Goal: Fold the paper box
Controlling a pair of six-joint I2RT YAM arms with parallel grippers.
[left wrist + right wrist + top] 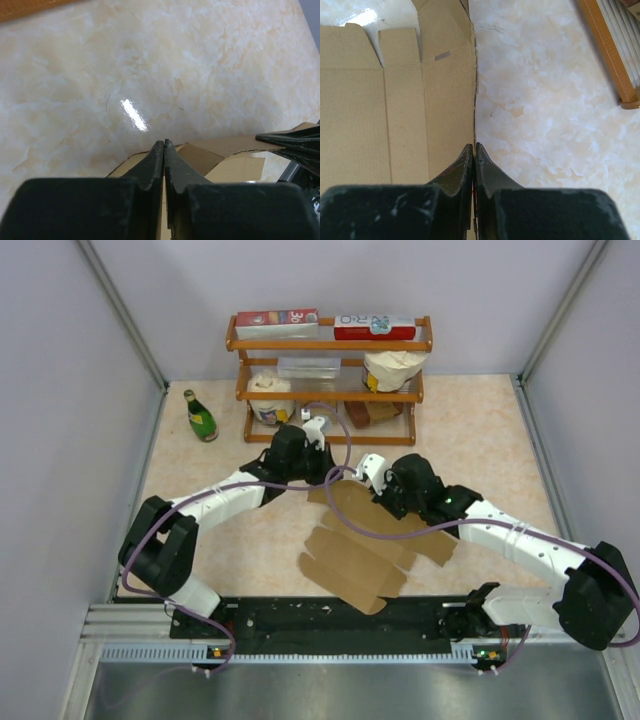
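- The paper box [360, 558] is a plain brown die-cut sheet with flaps, lying mostly flat at mid-frame on the desk [480, 430]
- The left hand [164, 144] is closed empty near the sheet's upper edge
- The right hand [474, 146] is closed, fingers together, gripping the sheet's right-hand edge

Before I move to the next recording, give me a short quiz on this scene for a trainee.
1. True or false: the cardboard sheet is already folded into a closed box.
2. What stands on the table left of the wooden rack? A) a green bottle B) a mug C) a bowl
3. Fill in: the right arm's jaws are ___ on the sheet's edge.
Key: 1 false, it lies mostly flat; 2 A; 3 shut.
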